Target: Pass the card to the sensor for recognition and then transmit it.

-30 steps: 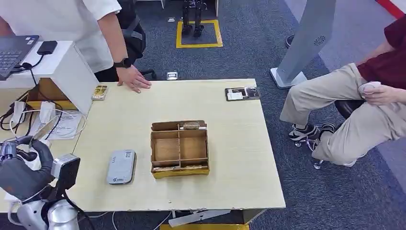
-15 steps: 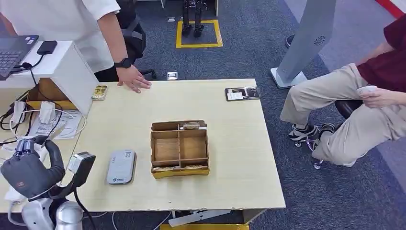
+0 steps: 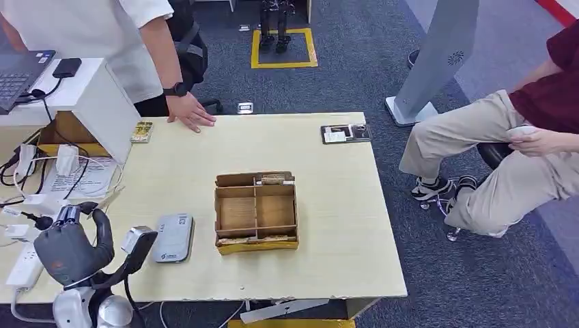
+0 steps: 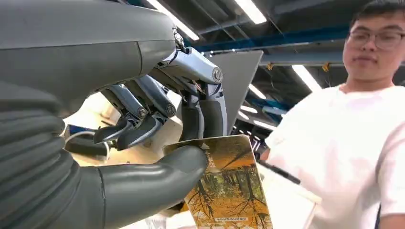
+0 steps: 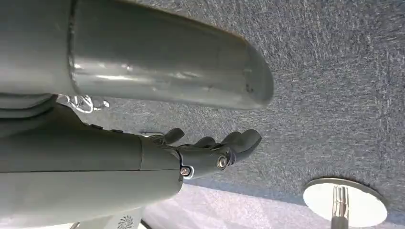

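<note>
Left robot hand (image 3: 72,251) at near-left bench (image 3: 328,205) corner, thumb and fingers pinching card (image 4: 224,191). I judge next move turns on this: sensor (image 3: 173,238), grey slab flat on bench, lies just right of left robot hand, long axis running near-far. Card must travel right, over sensor. Right robot hand (image 5: 210,148) hangs over carpet, fingers loosely apart, holding nothing; left clearly nearer.

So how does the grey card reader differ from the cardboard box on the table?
The grey card reader is a flat, smooth, rounded slab; the cardboard box is brown, open-topped and split into compartments. The reader lies beside the left hand, while the box sits mid-table, clear of it. Both rest on the table.
</note>
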Action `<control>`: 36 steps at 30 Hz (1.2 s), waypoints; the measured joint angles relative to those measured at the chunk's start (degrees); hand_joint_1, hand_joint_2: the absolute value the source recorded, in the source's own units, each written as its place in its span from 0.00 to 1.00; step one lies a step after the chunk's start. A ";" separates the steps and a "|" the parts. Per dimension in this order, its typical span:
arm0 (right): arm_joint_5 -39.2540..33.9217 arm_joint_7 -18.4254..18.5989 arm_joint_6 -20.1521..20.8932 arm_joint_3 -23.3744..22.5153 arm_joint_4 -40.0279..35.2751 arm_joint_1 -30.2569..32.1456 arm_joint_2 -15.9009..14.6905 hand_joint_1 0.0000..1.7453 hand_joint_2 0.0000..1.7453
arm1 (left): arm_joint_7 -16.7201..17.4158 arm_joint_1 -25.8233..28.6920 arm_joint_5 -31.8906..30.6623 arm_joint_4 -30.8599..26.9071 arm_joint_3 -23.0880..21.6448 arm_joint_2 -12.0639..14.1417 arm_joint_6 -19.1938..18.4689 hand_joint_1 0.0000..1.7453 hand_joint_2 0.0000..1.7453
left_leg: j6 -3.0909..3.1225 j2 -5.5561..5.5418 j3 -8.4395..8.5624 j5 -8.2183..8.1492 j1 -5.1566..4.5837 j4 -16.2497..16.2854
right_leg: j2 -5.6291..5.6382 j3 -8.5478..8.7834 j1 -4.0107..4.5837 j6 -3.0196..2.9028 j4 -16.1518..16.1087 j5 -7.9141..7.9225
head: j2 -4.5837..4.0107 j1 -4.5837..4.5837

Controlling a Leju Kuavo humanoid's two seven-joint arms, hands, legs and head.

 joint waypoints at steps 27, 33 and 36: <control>-0.26 -0.15 0.00 -0.24 -0.02 0.01 0.00 0.00 0.00 | 2.10 1.14 -2.05 6.58 -1.84 0.00 0.02 1.00 1.00 | 0.00 0.00 0.00 0.00 0.00 0.00 | 0.00 0.00 0.00 0.00 0.00 0.00 | 0.00 0.00; -0.61 -0.22 0.00 -0.33 0.00 0.02 0.00 0.00 0.00 | 3.74 1.81 -3.63 8.61 -2.29 0.00 0.04 1.00 1.00 | 0.00 0.00 0.00 0.00 0.00 0.00 | 0.00 -0.01 0.00 0.00 0.00 0.00 | 0.00 -0.02; -0.61 -0.46 0.00 -0.50 0.00 -0.04 0.00 0.00 0.00 | 3.87 1.93 -5.82 10.10 -2.49 -0.02 0.04 1.00 1.00 | 0.00 0.00 0.00 0.00 0.00 0.00 | 0.00 0.00 0.00 0.00 0.00 0.00 | 0.00 -0.02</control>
